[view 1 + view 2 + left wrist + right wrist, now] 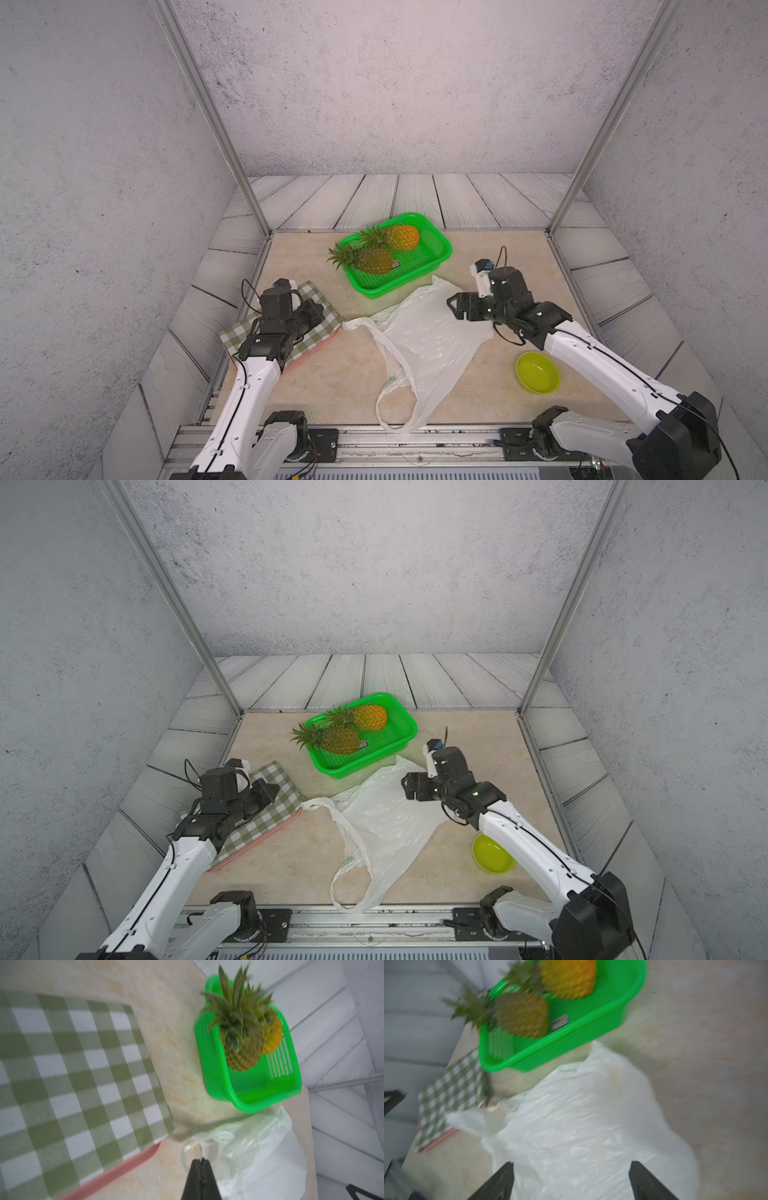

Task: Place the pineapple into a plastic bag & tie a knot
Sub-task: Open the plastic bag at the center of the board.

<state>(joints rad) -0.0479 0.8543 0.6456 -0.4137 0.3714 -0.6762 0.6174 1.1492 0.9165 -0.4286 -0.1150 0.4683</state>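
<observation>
Two pineapples lie in the green basket (pixel 441 248): a browner one (pixel 374 259) in front and a yellower one (pixel 402 237) behind. The plastic bag (pixel 428 340) lies flat and empty mid-table. One handle loop (pixel 395 411) reaches the front edge and the other handle (pixel 359 323) points left. No knot is in view. My left gripper (pixel 319 309) is shut on nothing above the checked cloth, short of the left handle; in the left wrist view its jaws (pixel 201 1160) are pressed together. My right gripper (pixel 453 307) hovers open over the bag's right edge (pixel 581 1126), fingers wide apart (pixel 571 1164).
A green checked cloth (pixel 286 340) covers a pink-edged board at the left. A yellow-green bowl (pixel 537 372) sits at the front right under my right arm. Metal frame posts stand at the back corners and a rail runs along the front edge.
</observation>
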